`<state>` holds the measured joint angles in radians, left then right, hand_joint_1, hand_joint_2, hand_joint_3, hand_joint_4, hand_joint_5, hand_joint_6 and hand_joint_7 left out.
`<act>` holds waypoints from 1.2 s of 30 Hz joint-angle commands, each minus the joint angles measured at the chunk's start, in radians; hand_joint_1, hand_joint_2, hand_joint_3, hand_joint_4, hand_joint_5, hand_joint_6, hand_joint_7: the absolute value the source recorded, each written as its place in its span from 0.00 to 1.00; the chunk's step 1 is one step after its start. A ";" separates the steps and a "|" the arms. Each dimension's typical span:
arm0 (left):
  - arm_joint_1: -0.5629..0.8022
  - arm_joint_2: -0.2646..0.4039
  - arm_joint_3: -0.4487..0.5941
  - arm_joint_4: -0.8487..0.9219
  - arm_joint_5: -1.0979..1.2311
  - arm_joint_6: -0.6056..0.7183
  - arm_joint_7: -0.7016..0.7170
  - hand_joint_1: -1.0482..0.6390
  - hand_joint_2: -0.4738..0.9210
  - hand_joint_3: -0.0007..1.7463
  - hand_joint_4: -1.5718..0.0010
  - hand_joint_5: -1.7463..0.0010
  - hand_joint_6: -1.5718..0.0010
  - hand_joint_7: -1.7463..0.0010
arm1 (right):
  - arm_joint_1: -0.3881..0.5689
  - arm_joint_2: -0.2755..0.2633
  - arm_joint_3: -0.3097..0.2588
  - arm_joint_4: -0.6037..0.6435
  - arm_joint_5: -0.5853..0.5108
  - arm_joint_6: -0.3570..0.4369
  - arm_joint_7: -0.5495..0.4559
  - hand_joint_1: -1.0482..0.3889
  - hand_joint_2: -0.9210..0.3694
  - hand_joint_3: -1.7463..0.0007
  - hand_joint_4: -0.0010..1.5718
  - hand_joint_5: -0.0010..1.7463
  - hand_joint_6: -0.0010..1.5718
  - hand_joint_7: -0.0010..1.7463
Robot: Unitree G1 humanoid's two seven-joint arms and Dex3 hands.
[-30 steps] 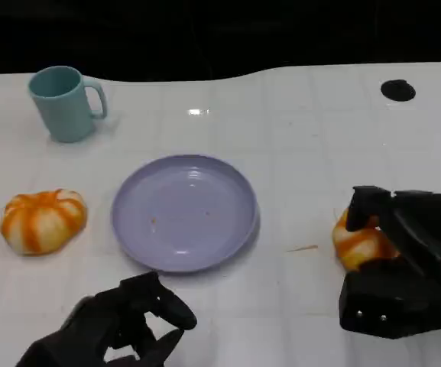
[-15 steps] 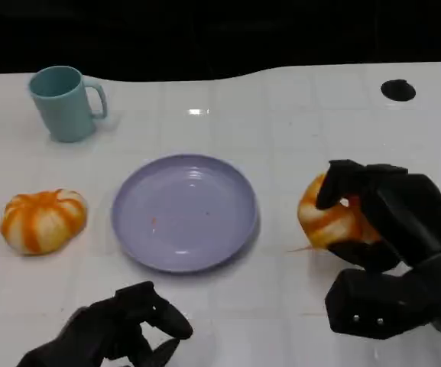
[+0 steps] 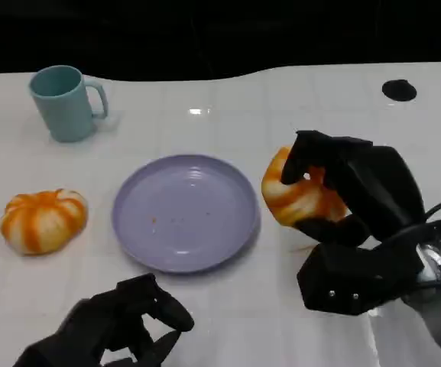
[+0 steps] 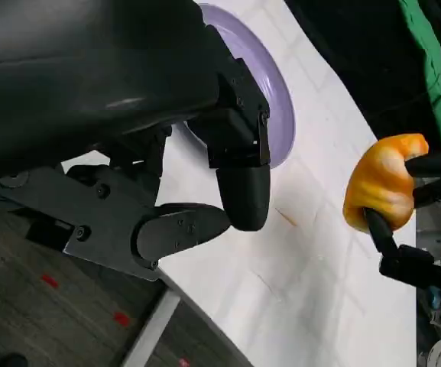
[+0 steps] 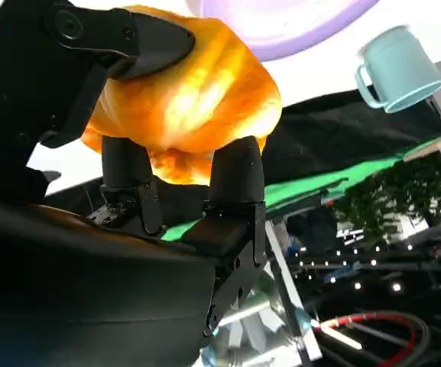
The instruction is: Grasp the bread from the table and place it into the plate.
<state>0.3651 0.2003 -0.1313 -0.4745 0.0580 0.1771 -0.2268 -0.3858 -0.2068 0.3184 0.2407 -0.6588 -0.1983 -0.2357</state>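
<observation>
Your right hand point(image 3: 350, 200) grips the bread point(image 3: 300, 196), fingers wrapped over its top and thumb beneath, holding it above the table point(image 3: 296, 107) just beside the right rim of the plate point(image 3: 186, 212). Your left hand point(image 3: 117, 325) hovers near the plate's front edge, fingers curled in, holding nothing.

White table point(image 3: 296, 115): plate point(image 3: 183, 212), mug point(image 3: 66, 103), bread point(image 3: 43, 220).

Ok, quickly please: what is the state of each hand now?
Left hand: fingers curled in, holding nothing.
Right hand: holding the bread, lifted beside the plate.
</observation>
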 commanded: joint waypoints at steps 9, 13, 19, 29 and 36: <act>-0.004 0.003 -0.009 0.034 0.021 -0.035 0.010 0.48 0.89 0.39 0.60 0.00 0.58 0.28 | -0.170 0.139 0.038 0.264 0.056 -0.101 -0.025 0.64 0.54 0.17 0.63 1.00 0.49 0.98; -0.001 0.002 -0.008 0.034 0.016 -0.036 0.007 0.48 0.90 0.39 0.59 0.00 0.58 0.29 | -0.214 0.176 0.050 0.346 0.044 -0.101 -0.046 0.63 0.52 0.19 0.62 1.00 0.47 1.00; 0.004 0.002 -0.009 0.032 0.017 -0.038 0.007 0.49 0.90 0.38 0.59 0.00 0.58 0.29 | -0.267 0.213 0.058 0.444 0.059 -0.123 -0.057 0.63 0.51 0.19 0.62 1.00 0.47 1.00; 0.009 -0.003 -0.015 0.030 0.021 -0.042 0.010 0.48 0.90 0.38 0.60 0.00 0.59 0.28 | -0.358 0.268 0.074 0.607 0.061 -0.141 -0.077 0.62 0.48 0.22 0.60 1.00 0.45 0.99; 0.008 -0.003 -0.024 0.032 0.029 -0.045 0.016 0.48 0.91 0.37 0.60 0.00 0.59 0.28 | -0.415 0.302 0.070 0.709 0.084 -0.138 -0.055 0.62 0.45 0.25 0.56 1.00 0.46 0.86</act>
<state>0.3673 0.1931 -0.1546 -0.4444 0.0760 0.1503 -0.2215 -0.7629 0.0871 0.3940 0.9214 -0.6010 -0.3403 -0.3053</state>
